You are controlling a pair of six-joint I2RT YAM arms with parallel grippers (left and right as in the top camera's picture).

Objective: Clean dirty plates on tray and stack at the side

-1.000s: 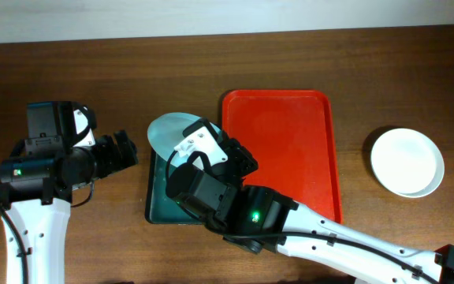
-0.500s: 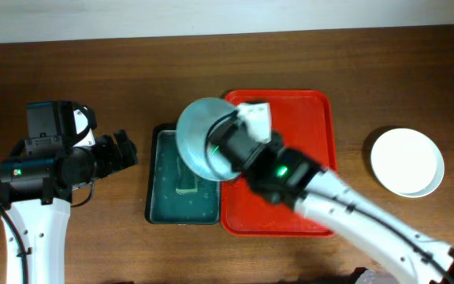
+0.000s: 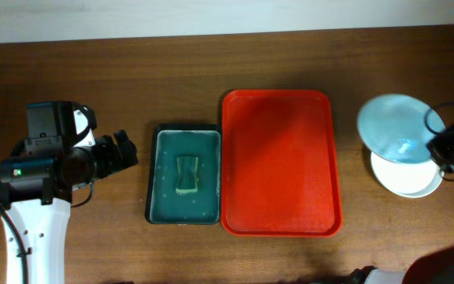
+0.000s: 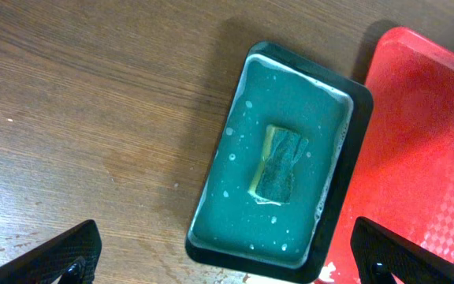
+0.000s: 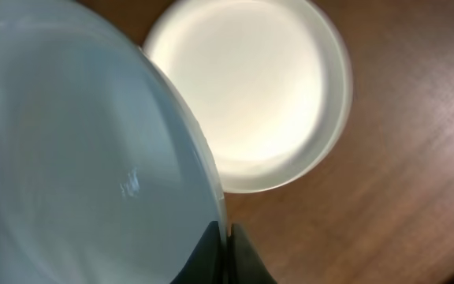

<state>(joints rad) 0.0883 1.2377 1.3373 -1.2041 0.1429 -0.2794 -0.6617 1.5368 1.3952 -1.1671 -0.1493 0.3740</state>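
One plate point(image 3: 394, 126) hangs, seen overhead, above the stack point(image 3: 404, 181), right of the bare tray point(image 3: 280, 158); left end effector point(image 4: 225, 252) gapes left of the green tray; right end effector point(image 5: 225, 254) pinches the plate's rim, so stacking needs a level lowering, then release.

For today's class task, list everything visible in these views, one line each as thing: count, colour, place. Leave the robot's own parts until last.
table: one, brown wood, beneath everything.
red tray: one, red, centre, no plates on it.
green tray: one, dark green, beside the red tray's left edge.
sponge: one, yellow and dark green, inside the green tray.
held plate: one, pale blue, far right, above the white plate.
white plate: at least one, white, on the table, far right.
left gripper: one, black, open, left of the green tray.
right gripper: one, black, shut on the held plate's rim.
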